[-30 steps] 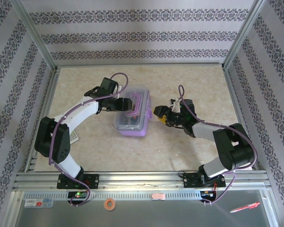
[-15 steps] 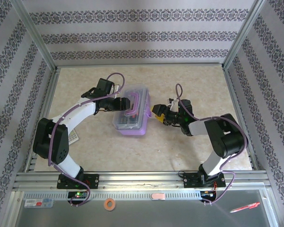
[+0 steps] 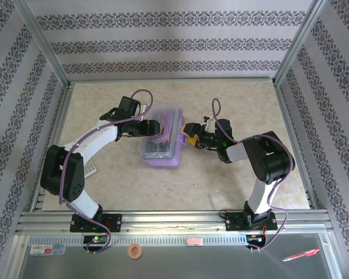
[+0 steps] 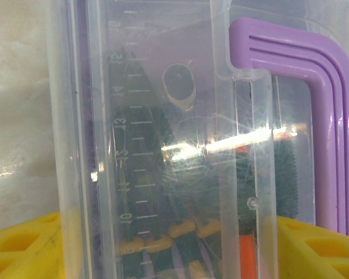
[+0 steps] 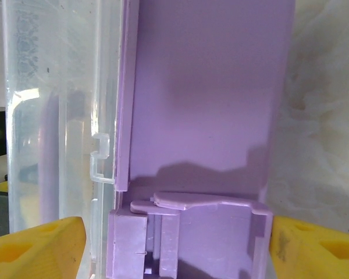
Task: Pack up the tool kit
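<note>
On the table [image 3: 221,180], the left gripper [image 3: 155,128] holds the clear lid [image 4: 163,145] of the case [image 3: 160,154], and the right gripper [image 3: 190,135], open, has its fingers [image 5: 38,247] on both sides of the purple latch [image 5: 198,232].

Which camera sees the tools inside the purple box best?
The left wrist view: the tools show close up through the clear lid. In the top view they are small dark shapes. The right wrist view faces the box side.

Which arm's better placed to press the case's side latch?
Right, likely: the right gripper faces the case side, open fingers straddling the purple latch. The left gripper is over the clear lid beside the handle.
</note>
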